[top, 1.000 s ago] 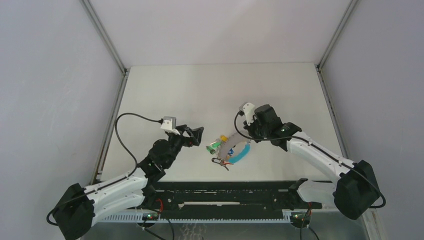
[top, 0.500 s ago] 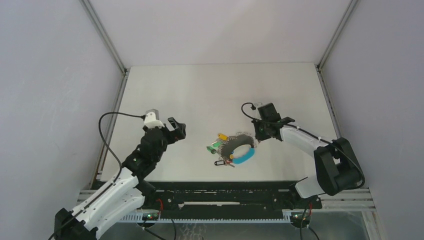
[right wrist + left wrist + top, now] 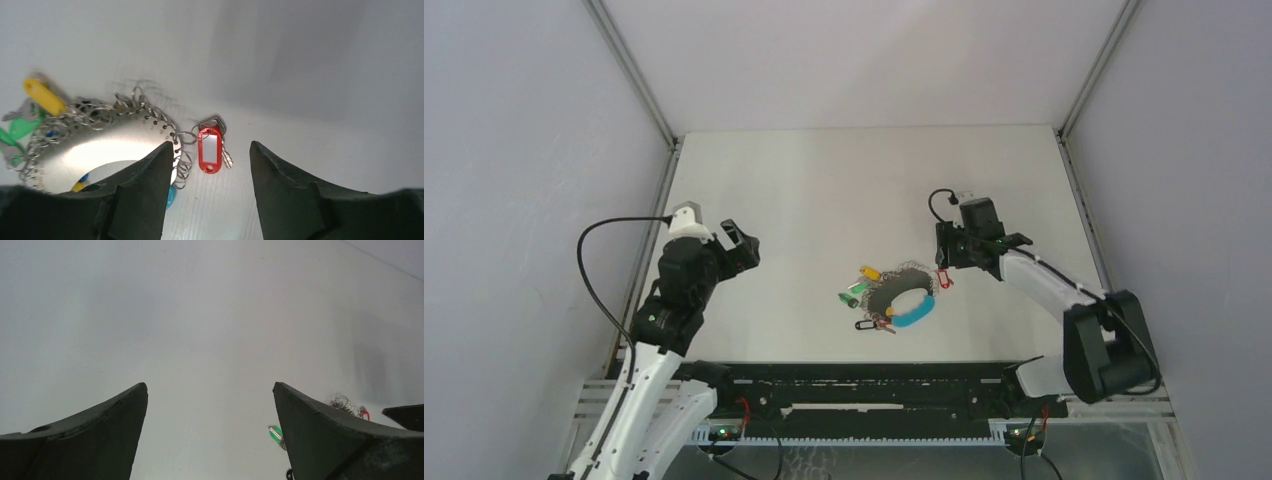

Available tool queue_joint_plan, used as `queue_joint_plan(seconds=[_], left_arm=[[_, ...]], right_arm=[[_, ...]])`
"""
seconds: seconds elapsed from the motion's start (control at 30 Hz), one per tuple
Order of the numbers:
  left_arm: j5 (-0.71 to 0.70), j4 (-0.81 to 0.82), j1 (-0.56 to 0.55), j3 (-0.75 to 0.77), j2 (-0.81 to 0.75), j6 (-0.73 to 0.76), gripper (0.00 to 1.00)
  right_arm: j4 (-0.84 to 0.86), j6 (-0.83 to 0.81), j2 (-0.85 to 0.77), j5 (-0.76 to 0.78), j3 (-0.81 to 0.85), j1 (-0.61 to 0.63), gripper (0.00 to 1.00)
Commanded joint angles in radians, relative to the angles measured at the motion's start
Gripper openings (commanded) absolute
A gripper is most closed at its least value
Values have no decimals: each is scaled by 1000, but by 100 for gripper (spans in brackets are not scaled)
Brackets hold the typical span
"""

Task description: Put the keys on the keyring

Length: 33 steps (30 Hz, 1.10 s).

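Red-tagged key (image 3: 210, 150) lies flat on the desk (image 3: 824, 180), just beside the right edge of the keyring (image 3: 95, 114). The top of its tag meets one of the outer wire loops of the ring's metal mesh. Whether the key is actually threaded onto that loop or only rests against it cannot be told from these views.

The right fingers (image 3: 948, 257) stand apart and hold nothing, straddling the key from just above. The left fingers (image 3: 741, 244) are spread wide and empty, well apart from the keyring near the desk's left edge.

Risks noted:
- If the key is merely touching the loop, it comes free at the first disturbance and the task is not done.
- The right fingers sit near the loose mesh. A sideways or low retreat could catch a loop and drag the ring and key across the desk.
- Closing here could pinch the loop and tag together and tangle them.
- Nothing steadies the keyring, so any contact would likely shift it.
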Motion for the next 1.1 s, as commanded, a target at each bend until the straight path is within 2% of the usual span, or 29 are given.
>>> queue_joint_plan(seconds=[0.0,0.1,0.17,0.33,0.37,0.4,0.53,0.8,1.07], left_arm=[[-14,-71,3,90,-64,131,100],[-56,-75,-8,80,-114,170,100],[-80,-86,-10,78,-144,199,100],[-118,-89,-22,56,-253,230,100],[-117,-86,-22,50,-278,235,100],[-118,-84,-23,44,-303,239,100],[-132,-89,-28,29,-390,248,100],[-144,-86,-35,-4,-542,266,100],[-165,-70,-44,-53,-605,257,100]], right_arm=[[47,16,-206,65,-23,-12,60],[67,13,-376,76,-74,-16,62],[67,2,-484,80,-103,-16,68],[31,3,-726,129,-154,-20,72],[24,7,-775,135,-164,-22,91],[13,12,-817,139,-171,-22,99],[-40,31,-989,156,-183,-23,100],[-155,54,-1228,272,-182,-24,100],[-227,77,-1338,327,-193,-23,100]])
